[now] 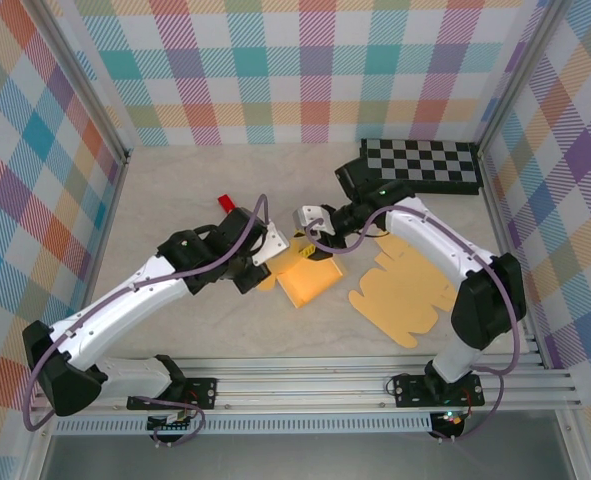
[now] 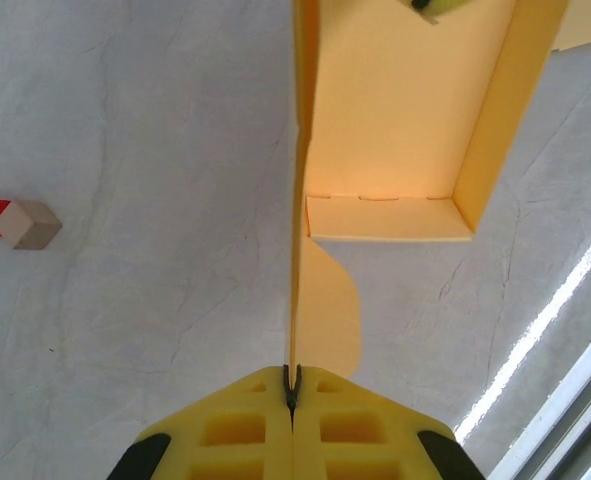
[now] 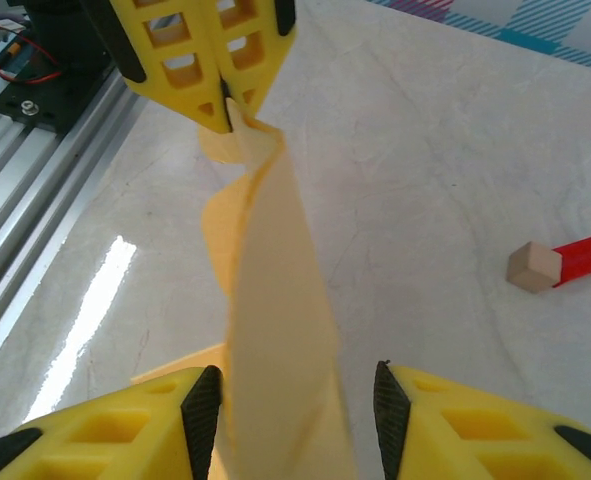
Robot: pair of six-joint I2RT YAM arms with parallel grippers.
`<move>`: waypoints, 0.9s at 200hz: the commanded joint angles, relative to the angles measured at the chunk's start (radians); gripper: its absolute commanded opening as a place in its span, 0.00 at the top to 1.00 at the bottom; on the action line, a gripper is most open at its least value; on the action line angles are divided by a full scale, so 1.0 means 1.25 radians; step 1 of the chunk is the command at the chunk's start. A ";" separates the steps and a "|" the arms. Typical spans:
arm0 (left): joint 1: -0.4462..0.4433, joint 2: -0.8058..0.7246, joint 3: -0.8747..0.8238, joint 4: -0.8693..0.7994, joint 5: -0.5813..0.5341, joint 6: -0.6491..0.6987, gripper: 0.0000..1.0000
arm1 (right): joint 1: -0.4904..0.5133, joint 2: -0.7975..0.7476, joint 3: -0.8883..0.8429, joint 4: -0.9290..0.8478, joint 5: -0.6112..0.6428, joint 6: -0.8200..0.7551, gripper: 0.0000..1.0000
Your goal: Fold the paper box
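Setting: robotics lab test cell.
Enclosure: plaid-printed walls on three sides, aluminium corner posts.
Calibration aid: checkerboard panel at far right.
Mounting: aluminium rails along the near edge.

Left arm and right arm are both wearing white link shells, with black joint housings breaking them up. A mauve cable is running along the left arm, and a second mauve cable is running along the right. A green LED is glowing on the right arm's black wrist block. Left gripper is showing yellow moulded fingers with rectangular pockets and black side inserts. Right gripper is showing the same yellow lattice build, with black ribbed pads lining the inner faces.
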 commanded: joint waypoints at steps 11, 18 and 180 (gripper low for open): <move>-0.019 -0.008 0.030 0.071 -0.023 0.007 1.00 | 0.012 0.003 0.003 -0.014 -0.073 0.010 0.56; -0.021 -0.010 0.030 0.076 -0.022 0.008 1.00 | 0.012 0.003 0.000 -0.011 -0.077 0.009 0.62; -0.033 -0.045 -0.006 0.048 -0.108 0.083 1.00 | -0.116 -0.102 0.050 -0.095 -0.010 -0.039 0.54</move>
